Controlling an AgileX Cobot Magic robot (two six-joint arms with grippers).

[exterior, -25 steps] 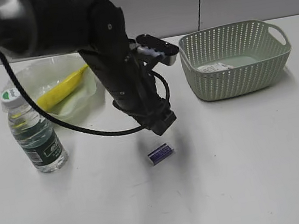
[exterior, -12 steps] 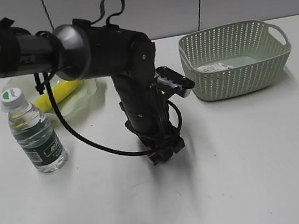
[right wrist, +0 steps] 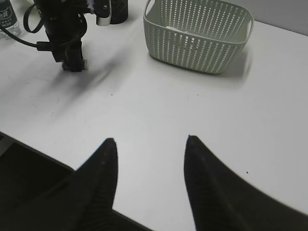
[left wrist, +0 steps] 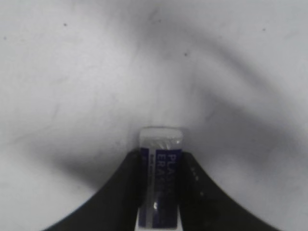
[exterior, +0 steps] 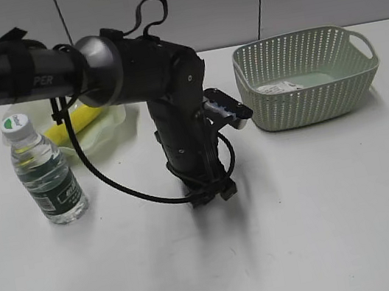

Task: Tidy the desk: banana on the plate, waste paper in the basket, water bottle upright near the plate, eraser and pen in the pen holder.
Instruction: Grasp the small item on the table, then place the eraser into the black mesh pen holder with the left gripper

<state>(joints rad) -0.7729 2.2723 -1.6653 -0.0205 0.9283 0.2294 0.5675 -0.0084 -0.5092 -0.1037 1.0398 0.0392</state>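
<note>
My left gripper (exterior: 210,193) stands straight down on the desk (exterior: 324,206) at the centre. In the left wrist view the left gripper (left wrist: 161,155) is shut on the eraser (left wrist: 161,185), a white block in a dark blue sleeve, its jaws pressing both long sides. The arm hides the eraser in the exterior view. The banana (exterior: 82,119) lies on the plate (exterior: 113,125). Upright beside the plate is the water bottle (exterior: 47,177). Waste paper (exterior: 280,88) lies in the basket (exterior: 310,77). My right gripper (right wrist: 150,139) hangs open over the desk's near edge. The pen is out of view; the black pen holder shows in part at the top of the right wrist view.
The basket (right wrist: 199,33) sits at the back right, a hand's width from the left arm (right wrist: 65,29). A dark drop beyond the desk's edge shows at the bottom left of the right wrist view.
The left arm came down over the eraser, and its jaws have closed on it. Bottle, plate, basket and right gripper have not moved.
</note>
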